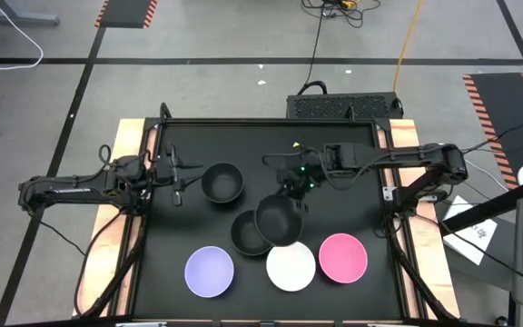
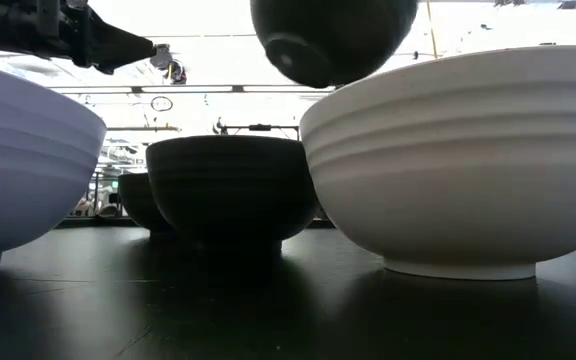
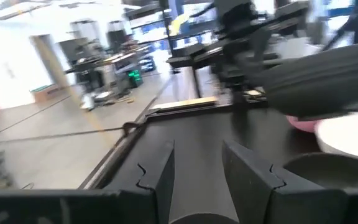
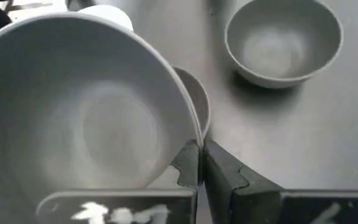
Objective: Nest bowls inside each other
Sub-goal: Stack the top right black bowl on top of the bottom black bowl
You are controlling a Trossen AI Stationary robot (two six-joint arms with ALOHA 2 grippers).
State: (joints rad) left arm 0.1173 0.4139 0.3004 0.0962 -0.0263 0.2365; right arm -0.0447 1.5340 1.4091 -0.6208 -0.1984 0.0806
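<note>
Three black bowls show. One stands on its foot at the table's far left, near my left gripper, which waits open and level. A second stands at the middle. The third hangs tilted above it, with my right gripper shut on it. In the low view this bowl floats clear over the standing black bowl. Along the near edge stand a lavender bowl, a white bowl and a pink bowl. My right gripper pinches the lifted black bowl's rim, one finger on the inner wall and the other on the outer. The fingers slant down from the table's far right. The bowl hangs clear of the table, tilted, its opening facing up toward the gripper.
The table has a raised frame round its black top. The near row of bowls stands close together, the white bowl right beside the middle black one. Bare black surface lies at the far right.
</note>
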